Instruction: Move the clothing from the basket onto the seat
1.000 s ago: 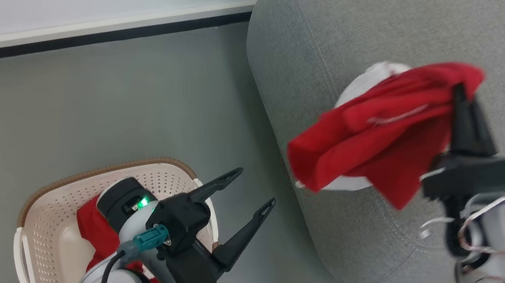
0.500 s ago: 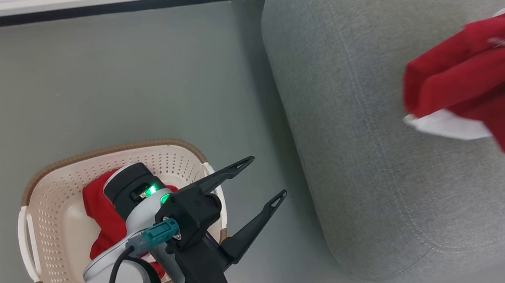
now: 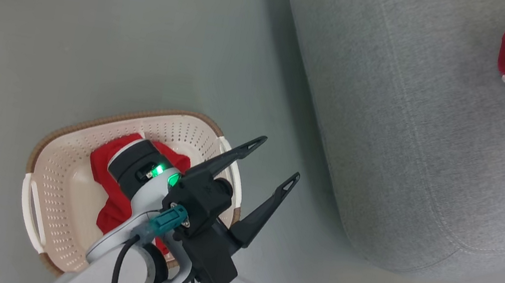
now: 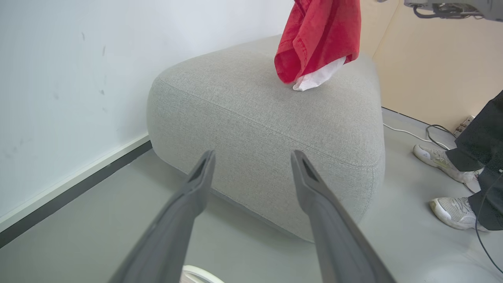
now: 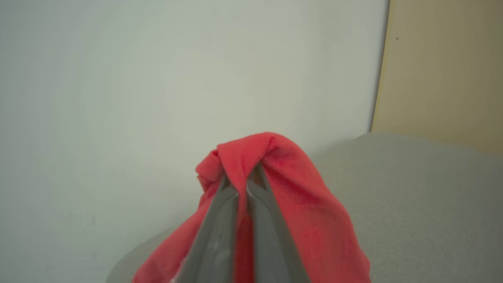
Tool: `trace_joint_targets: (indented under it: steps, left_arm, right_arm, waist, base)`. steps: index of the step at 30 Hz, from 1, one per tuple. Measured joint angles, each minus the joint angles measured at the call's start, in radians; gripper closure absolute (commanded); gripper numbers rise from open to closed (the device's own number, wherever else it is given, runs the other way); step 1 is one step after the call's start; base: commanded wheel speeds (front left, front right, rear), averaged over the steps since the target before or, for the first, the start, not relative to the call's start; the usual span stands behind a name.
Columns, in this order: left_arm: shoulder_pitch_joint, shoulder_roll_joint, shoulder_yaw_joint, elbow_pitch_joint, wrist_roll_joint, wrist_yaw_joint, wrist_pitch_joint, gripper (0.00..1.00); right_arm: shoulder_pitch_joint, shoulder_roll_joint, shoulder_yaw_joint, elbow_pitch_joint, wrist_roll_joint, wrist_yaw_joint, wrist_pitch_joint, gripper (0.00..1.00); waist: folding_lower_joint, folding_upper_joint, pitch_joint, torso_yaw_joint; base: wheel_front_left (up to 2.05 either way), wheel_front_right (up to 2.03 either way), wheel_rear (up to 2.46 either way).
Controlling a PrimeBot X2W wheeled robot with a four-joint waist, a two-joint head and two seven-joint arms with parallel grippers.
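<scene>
- Grey floor (image 3: 97, 36) ran up to a white wall (image 4: 59, 78). A big grey seat (image 3: 410, 136) stood against that wall, with a cream basket (image 3: 51, 165) on the floor near its corner.
- Right gripper (image 5: 241, 179) was pinched tight on a bunched fold of a red garment (image 4: 318, 39). The cloth hung over the seat top with its white trim (image 4: 316, 78) lowest. Could not tell whether the trim touched the cushion.
- Left gripper (image 3: 280, 157) was spread wide and empty, poised over the basket's seat-side rim, fingers pointing toward the seat.
- A second red garment (image 3: 108, 174) lay crumpled in the basket, partly hidden under the left arm.
- Handling, my read: light, limp cloth with no stiffness, draping from whatever point is pinched. Nothing breakable, and unlikely to slip from a firm pinch on a doubled fold.
- Best hold looked like a raised ridge near the heap's middle, so it lifts clear of the basket wall with little trailing.
- A person's pale shoes (image 4: 436, 161) stood on the floor past the seat.
</scene>
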Motion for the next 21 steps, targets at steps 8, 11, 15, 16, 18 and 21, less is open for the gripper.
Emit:
trace_joint_targets:
  steps: [8, 11, 15, 16, 18, 21]
  left_arm:
    - [-0.041, 0.008, 0.003, -0.006, 0.003, -0.007, 0.006, 0.00]
    - [-0.048, 0.012, 0.002, 0.000, 0.003, -0.008, 0.006, 0.00]
    - [-0.057, 0.014, 0.001, 0.002, 0.003, -0.009, 0.006, 0.00]
    - [-0.058, 0.014, 0.000, 0.003, 0.003, -0.009, 0.006, 0.00]
    - [-0.061, 0.014, -0.001, 0.007, 0.003, -0.009, 0.006, 0.00]
    - [-0.067, 0.015, -0.001, 0.024, 0.003, -0.009, 0.005, 0.00]
  right_arm:
    - [-0.004, 0.013, -0.008, 0.101, 0.015, 0.004, 0.000, 1.00]
    - [0.000, 0.038, -0.008, 0.147, 0.016, 0.004, 0.000, 1.00]
    - [0.021, 0.052, -0.010, 0.193, 0.026, 0.009, 0.000, 1.00]
    - [0.023, 0.054, -0.010, 0.205, 0.027, 0.014, 0.000, 1.00]
    - [0.024, 0.057, -0.011, 0.219, 0.027, 0.015, 0.000, 1.00]
    - [0.023, 0.069, -0.011, 0.241, 0.027, 0.023, 0.000, 0.82]
  waist:
    - [0.0001, 0.0001, 0.069, 0.014]
    - [0.0001, 0.0001, 0.087, 0.014]
    - [0.0001, -0.0001, 0.097, 0.011]
    - [0.0000, -0.0001, 0.098, 0.010]
    - [0.0001, -0.0001, 0.101, 0.010]
    - [0.0001, -0.0001, 0.099, 0.010]
  base:
    - [0.00, 0.00, 0.00]
    - [0.00, 0.00, 0.00]
    - [0.00, 0.00, 0.00]
    - [0.00, 0.00, 0.00]
    - [0.00, 0.00, 0.00]
    - [0.00, 0.00, 0.00]
